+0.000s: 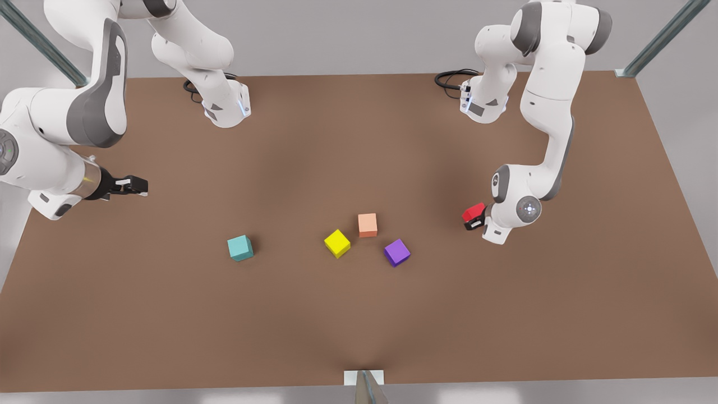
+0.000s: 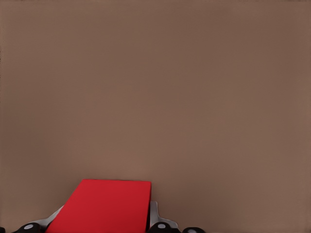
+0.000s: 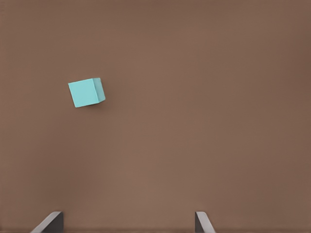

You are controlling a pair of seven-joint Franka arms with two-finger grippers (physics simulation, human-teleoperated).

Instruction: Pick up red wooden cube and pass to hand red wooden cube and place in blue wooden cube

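Observation:
The red wooden cube (image 1: pixel 474 212) hangs above the table at the front view's right, with my left gripper (image 1: pixel 474 220) shut on it. In the left wrist view the red cube (image 2: pixel 102 206) sits between the fingers (image 2: pixel 154 217) over bare brown table. The blue wooden cube (image 1: pixel 240 247), teal in colour, rests on the table left of centre. My right gripper (image 1: pixel 136 185), the hand, hovers open at the front view's far left, well apart from the teal cube. The right wrist view has the blue cube (image 3: pixel 86 92) ahead of the spread fingertips (image 3: pixel 50 222).
A yellow cube (image 1: pixel 337 243), a pale salmon cube (image 1: pixel 368 224) and a purple cube (image 1: pixel 397 252) cluster at the table's middle. The arm bases (image 1: pixel 227 106) (image 1: pixel 482 104) stand at the back. Open brown table lies between the teal cube and the cluster.

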